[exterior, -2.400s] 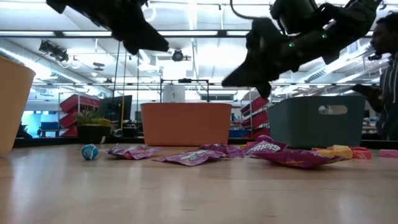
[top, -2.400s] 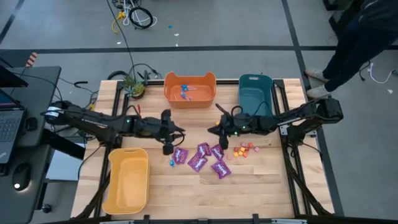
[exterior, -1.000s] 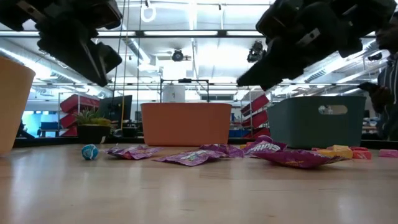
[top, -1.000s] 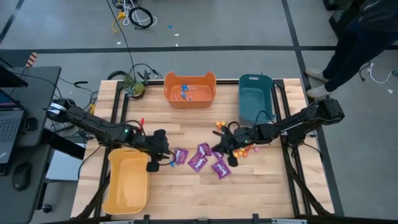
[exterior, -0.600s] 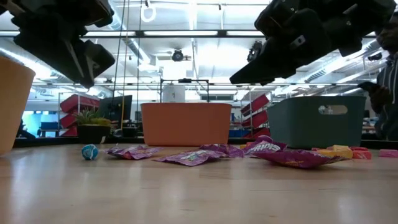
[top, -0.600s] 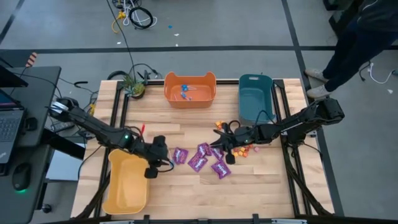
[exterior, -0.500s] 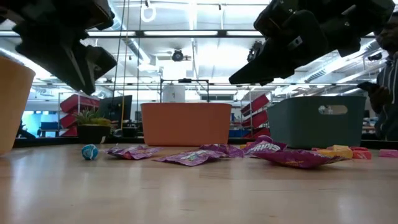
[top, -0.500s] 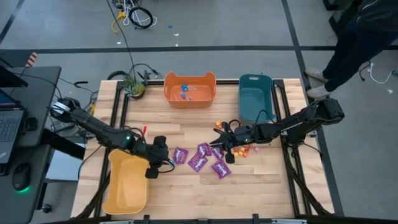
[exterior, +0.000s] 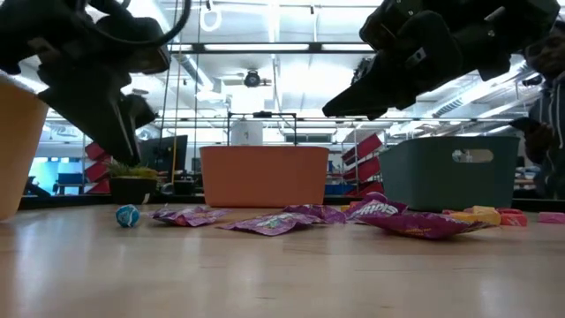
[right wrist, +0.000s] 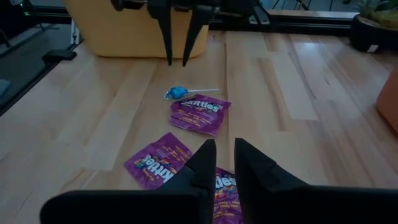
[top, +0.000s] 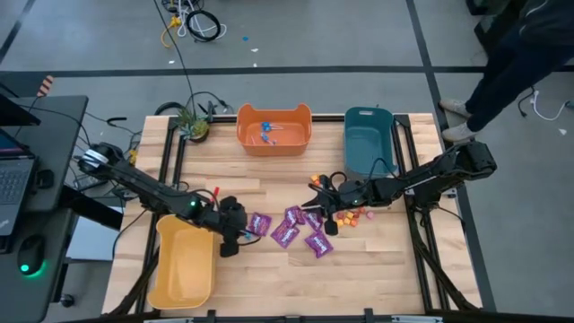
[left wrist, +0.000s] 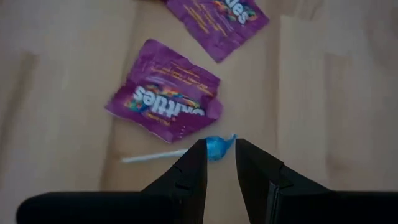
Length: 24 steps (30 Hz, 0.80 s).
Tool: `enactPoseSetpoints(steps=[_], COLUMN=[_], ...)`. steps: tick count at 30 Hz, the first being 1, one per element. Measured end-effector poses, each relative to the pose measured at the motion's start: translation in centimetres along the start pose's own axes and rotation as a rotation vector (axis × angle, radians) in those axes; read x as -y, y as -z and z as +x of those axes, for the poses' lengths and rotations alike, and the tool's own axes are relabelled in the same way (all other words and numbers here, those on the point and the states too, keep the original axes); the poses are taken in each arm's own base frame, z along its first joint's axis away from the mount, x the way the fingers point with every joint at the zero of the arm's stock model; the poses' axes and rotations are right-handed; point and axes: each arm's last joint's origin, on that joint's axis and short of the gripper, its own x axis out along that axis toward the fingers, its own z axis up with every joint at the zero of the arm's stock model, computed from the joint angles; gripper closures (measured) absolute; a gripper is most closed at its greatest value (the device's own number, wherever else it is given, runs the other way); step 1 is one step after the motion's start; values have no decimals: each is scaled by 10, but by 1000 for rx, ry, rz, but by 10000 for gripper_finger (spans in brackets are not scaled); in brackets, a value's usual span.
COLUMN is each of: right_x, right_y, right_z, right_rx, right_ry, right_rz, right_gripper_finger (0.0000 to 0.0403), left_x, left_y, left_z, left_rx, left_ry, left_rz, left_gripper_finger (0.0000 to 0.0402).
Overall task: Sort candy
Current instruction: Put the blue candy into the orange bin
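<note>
A blue-wrapped lollipop (left wrist: 217, 147) lies on the wood on its head and white stick (left wrist: 152, 156), beside a purple packet (left wrist: 168, 99). My left gripper (left wrist: 219, 142) hangs open just above it, one fingertip on either side of the blue head, touching nothing. In the low view, that gripper (exterior: 122, 152) is still clear of the lollipop (exterior: 128, 215). My right gripper (right wrist: 225, 149) hovers over the purple packets (top: 291, 229), with a narrow empty gap between its fingers. Small orange, red and pink pieces (top: 354, 215) lie under the right arm.
The yellow bin (top: 184, 260) stands at the near left. At the far edge are the orange bin (top: 273, 128), holding blue lollipops, and the teal bin (top: 368, 144). A potted plant (top: 191, 124) sits at the far left. A person (top: 520, 63) stands beyond the far right corner.
My left gripper has come down toward the lollipop, moving a little toward the table's left and near edges and rolling at the wrist. Its fingers now straddle the blue head. The candy has not moved.
</note>
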Motion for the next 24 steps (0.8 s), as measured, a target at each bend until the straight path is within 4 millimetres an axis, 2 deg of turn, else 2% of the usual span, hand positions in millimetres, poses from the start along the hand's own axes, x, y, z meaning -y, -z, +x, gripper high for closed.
enactPoseSetpoints(steps=[3,9,16,24], right_x=[0,0,0,1], right_y=[0,0,-1,-1], right_z=[0,0,0,0], right_rx=[0,1,8,7], right_ry=[0,0,0,2], right_rz=[2,2,1,1], right_gripper_finger=[357,358,358,357], left_x=[3,7,4,2], left_y=[0,-2,-2,1], left_z=[3,12,13,26], left_rx=[-17,0,-12,-33], left_ry=[52,78,62,6], left_rz=[-23,66,76,71], left_gripper_finger=[314,314,314,314])
